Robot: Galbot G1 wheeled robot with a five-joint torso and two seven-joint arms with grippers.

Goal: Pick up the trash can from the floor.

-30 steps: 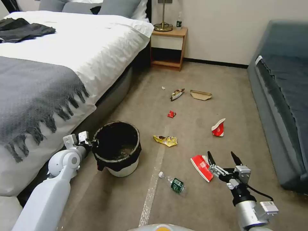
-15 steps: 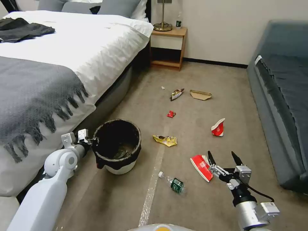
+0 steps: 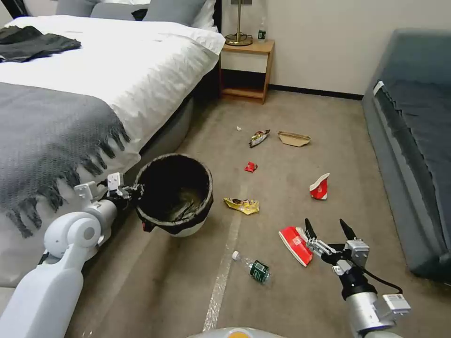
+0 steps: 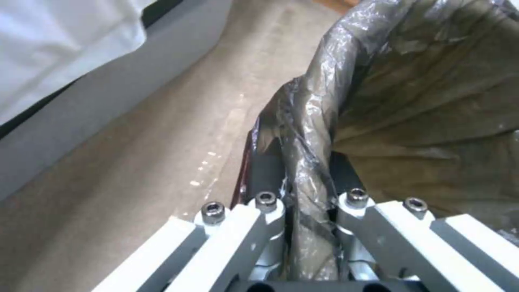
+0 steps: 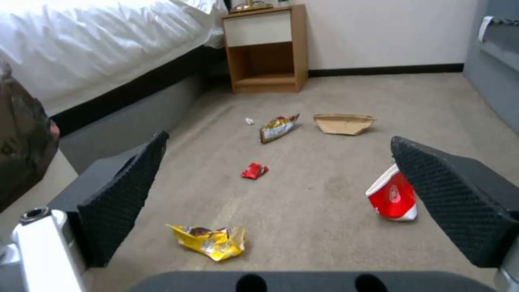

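Raised and tilted since the frame a second ago: trash can [image 3: 174,195], then standing upright on the floor [image 3: 282,291], now higher in the head view, mouth tipped toward the robot, white base showing below the black bag. Left gripper [image 3: 128,192] clamped on the near-left rim; in the left wrist view, fingers [image 4: 265,170] pinching the bag-covered rim [image 4: 308,162], one outside, one inside. Can just beside the bed [image 3: 94,94] edge. Contact between base and carpet not resolvable.

Right gripper [image 3: 330,229] held low at front right, jaws spread wide, holding nothing. Beyond it on the carpet: yellow wrapper [image 5: 208,241], red cup [image 5: 392,196], small red scrap [image 5: 254,170]. Plastic bottle [image 3: 252,267] lying beside the pale tape strip [image 3: 224,272].
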